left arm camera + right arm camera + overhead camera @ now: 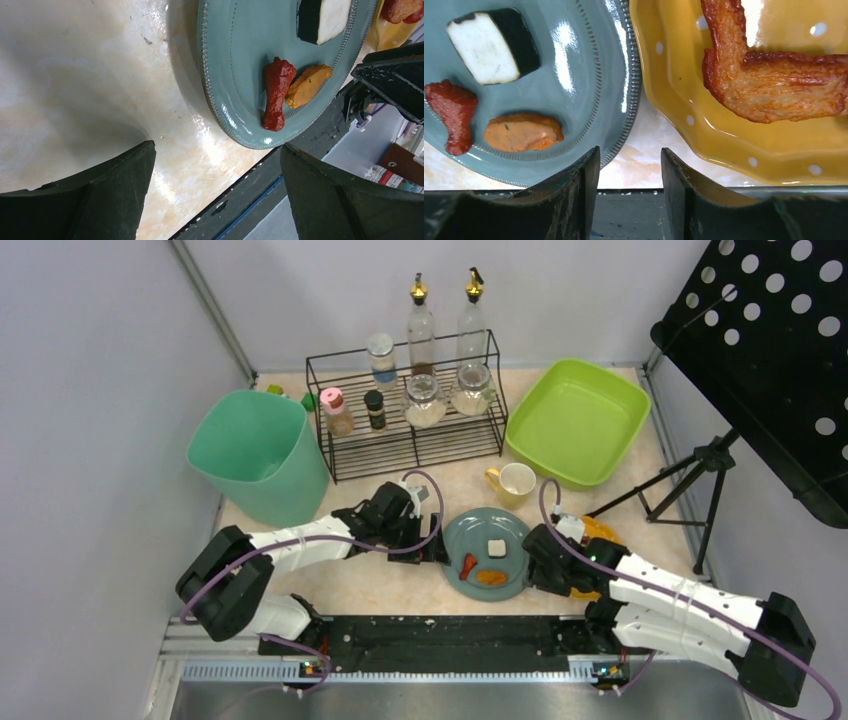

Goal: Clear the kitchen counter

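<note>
Logged tabletop [385, 585] filling middle of top view, cluttered at lower centre with teal plate [515, 560] of scraps and yellow plate [601, 532]. Found left gripper [217, 150] low beside teal plate's left rim, with fingers [110, 195] spread wide, holding nothing; probably set to straddle that rim. Found right gripper [630, 152] over bare gap between both plates, with fingers [569, 195] narrow, empty. Judged bin [255, 455] upper left meant for scraps, tub [575, 420] upper right for dishes; nothing cleared yet.

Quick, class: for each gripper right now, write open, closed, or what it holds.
Left gripper: open, empty, beside the round teal ceramic plate.
Right gripper: open, empty.
</note>
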